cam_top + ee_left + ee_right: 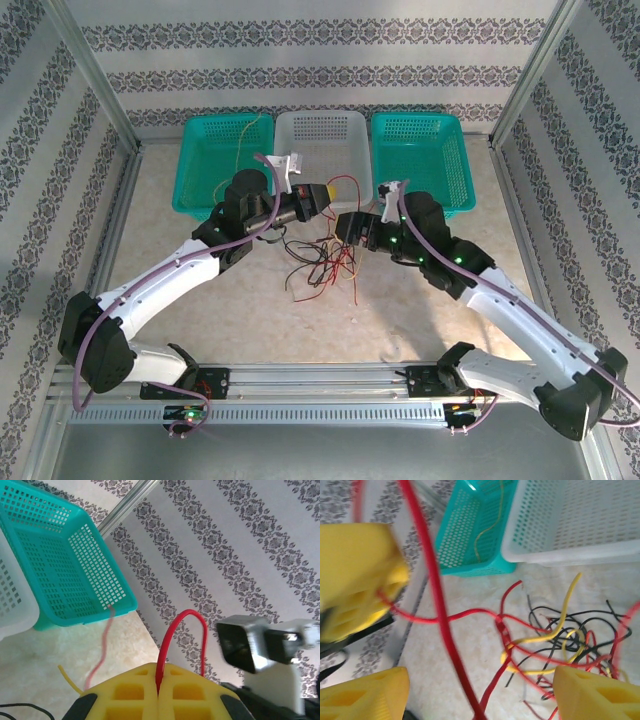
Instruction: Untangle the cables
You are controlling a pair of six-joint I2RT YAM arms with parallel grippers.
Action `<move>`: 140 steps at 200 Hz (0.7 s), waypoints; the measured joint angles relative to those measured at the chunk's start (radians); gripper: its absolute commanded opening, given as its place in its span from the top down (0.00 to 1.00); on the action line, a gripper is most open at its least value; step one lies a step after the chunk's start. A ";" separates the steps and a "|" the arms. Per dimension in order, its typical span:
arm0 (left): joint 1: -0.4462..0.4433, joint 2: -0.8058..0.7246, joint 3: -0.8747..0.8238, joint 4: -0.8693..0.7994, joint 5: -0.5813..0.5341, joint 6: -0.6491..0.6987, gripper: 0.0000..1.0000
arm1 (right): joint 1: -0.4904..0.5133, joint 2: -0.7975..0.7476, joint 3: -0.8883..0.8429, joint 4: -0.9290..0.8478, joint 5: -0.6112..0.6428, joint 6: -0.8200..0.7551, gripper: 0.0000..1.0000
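**L clamped on red cable, R released**

L fingers [159, 694] are clenched on a red cable [182, 617]. In the L wrist cam it loops up out of the seam btwn the two yellow pads.

R fingers [347, 228] are spread wide, gripping nothing. In the R wrist cam the red cable runs diagonally thru the gap btwn them. Can't see either pad touching it, but the view is blurred.

Both arms meet mid-counter, just in front of the white basket [318, 150], tips near each other.

The rest of the cables [320, 262] (red, black, yellow) lie in a loose tangle on the counter [400, 320], just on the near side of both sets of fingers. In the R wrist cam a red strand runs from the tangle across to the L fingers.

One yellow cable [245, 140] lies apart from the pile, inside the left teal basket [200, 170]. The right teal basket [420, 165] stands beside the white one, all three in a row along the far edge of the counter.
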 measured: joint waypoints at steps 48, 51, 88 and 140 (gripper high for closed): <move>0.000 -0.039 0.000 -0.016 -0.003 -0.059 1.00 | 0.012 0.098 -0.044 0.026 0.151 0.039 0.43; 0.000 -0.042 0.000 -0.024 -0.004 -0.060 1.00 | 0.009 0.099 -0.054 0.033 0.156 0.041 0.44; 0.000 -0.061 0.027 -0.101 -0.013 -0.060 1.00 | -0.074 0.107 -0.213 0.060 0.158 0.092 0.47; 0.011 -0.135 0.097 -0.137 -0.066 -0.060 1.00 | -0.221 0.095 -0.400 -0.044 0.131 0.096 0.40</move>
